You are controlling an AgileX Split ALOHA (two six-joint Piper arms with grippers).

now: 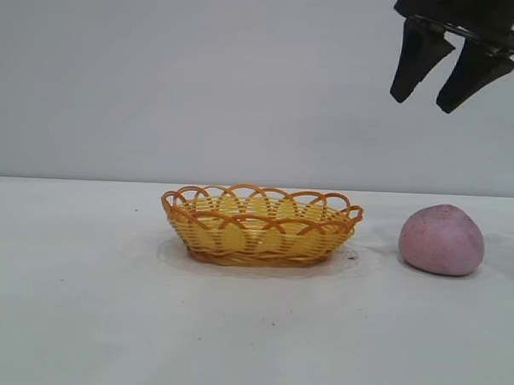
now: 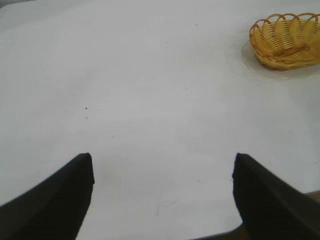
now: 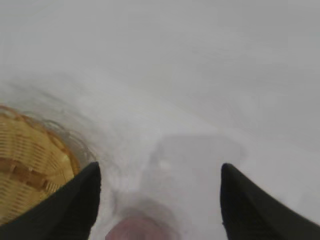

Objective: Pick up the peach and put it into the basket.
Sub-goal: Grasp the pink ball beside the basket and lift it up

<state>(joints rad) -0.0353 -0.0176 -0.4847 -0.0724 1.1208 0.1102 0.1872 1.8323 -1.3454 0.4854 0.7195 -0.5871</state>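
The peach [image 1: 441, 240], a dull pink speckled lump, rests on the white table at the right, a short gap from the basket [image 1: 261, 225]. That yellow-orange wicker basket with its looped rim sits mid-table and holds nothing. High above the peach hangs my right gripper [image 1: 422, 101], open, nothing between its fingers. In the right wrist view the peach [image 3: 137, 231] shows as a pink blur between the open fingers of the right gripper [image 3: 159, 172], and part of the basket [image 3: 27, 165] is to one side. My left gripper [image 2: 163, 162] is open over bare table, the basket [image 2: 285, 40] far off.
The white table [image 1: 81, 304] runs wide in front of and to the left of the basket. A plain grey wall stands behind. The table's edge [image 2: 260, 222] shows close to the left gripper's fingers.
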